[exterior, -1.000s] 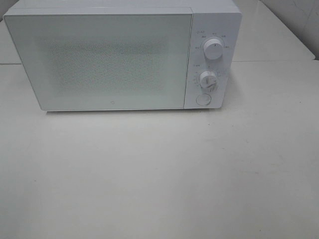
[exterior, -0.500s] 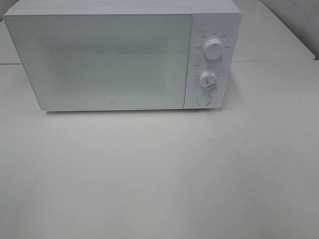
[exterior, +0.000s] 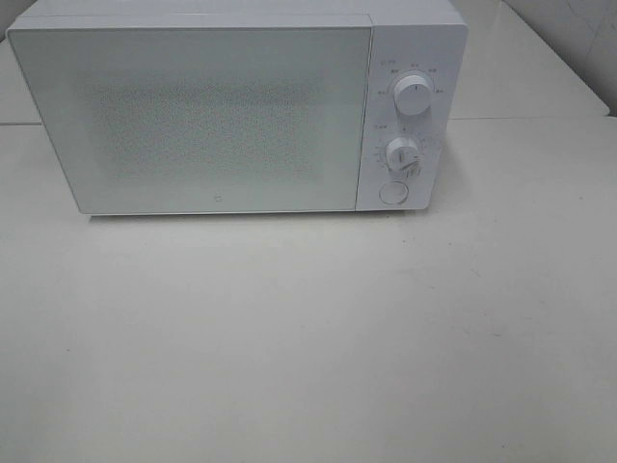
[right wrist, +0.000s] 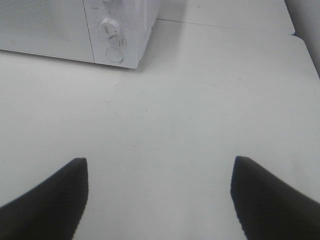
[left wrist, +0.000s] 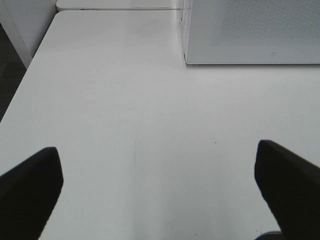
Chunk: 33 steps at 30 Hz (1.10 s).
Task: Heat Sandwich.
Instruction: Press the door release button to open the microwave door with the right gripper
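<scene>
facing one microwave (exterior: pixel 212 116) — two hands (left wrist: pixel 157 150) (right wrist: pixel 160 160), both agape

A white microwave (exterior: pixel 212 116) (door shut, two knobs (exterior: pixel 413 95) above a round button (exterior: pixel 392 193)) fills the upper frame on a white table (exterior: pixel 308 338).

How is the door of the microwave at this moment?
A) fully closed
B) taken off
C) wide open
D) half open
A: the microwave door lies flat against the front, level with the control panel beside it, and no gap shows along its edge.
</scene>
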{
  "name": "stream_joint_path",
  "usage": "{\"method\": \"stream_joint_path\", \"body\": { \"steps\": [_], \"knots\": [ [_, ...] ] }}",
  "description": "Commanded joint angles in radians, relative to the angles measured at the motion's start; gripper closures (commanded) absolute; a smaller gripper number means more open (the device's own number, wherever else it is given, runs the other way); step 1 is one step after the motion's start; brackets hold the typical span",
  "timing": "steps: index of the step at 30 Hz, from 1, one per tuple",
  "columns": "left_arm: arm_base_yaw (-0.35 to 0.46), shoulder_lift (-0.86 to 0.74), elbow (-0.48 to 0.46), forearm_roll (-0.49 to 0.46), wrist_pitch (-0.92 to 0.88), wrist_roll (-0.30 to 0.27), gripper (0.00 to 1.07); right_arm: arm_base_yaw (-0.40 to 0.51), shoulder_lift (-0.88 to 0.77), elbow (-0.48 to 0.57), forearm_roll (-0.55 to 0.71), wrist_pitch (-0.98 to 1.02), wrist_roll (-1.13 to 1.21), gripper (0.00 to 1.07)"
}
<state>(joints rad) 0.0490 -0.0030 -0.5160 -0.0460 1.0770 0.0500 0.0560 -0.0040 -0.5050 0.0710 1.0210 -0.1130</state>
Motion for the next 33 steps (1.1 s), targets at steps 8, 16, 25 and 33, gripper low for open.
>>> {"method": "stream_joint_path", "body": {
  "steps": [8, 16, 25, 33],
  "knots": [
    [0.0, -0.01, 0.0, -0.007, -0.01, -0.001, 0.07, -0.008, -0.025, 0.006, -0.013, -0.022, 0.019, 0.31],
    [0.0, -0.01, 0.0, -0.007, -0.01, -0.001, 0.07, -0.008, -0.025, 0.006, -0.012, -0.022, 0.02, 0.31],
    [0.0, -0.01, 0.0, -0.007, -0.01, -0.001, 0.07, -0.008, -0.025, 0.006, -0.012, -0.022, 0.02, 0.31],
    [0.0, -0.01, 0.0, -0.007, -0.01, -0.001, 0.07, -0.008, 0.048, -0.054, -0.011, -0.05, 0.02, 0.31]
  ]
}}
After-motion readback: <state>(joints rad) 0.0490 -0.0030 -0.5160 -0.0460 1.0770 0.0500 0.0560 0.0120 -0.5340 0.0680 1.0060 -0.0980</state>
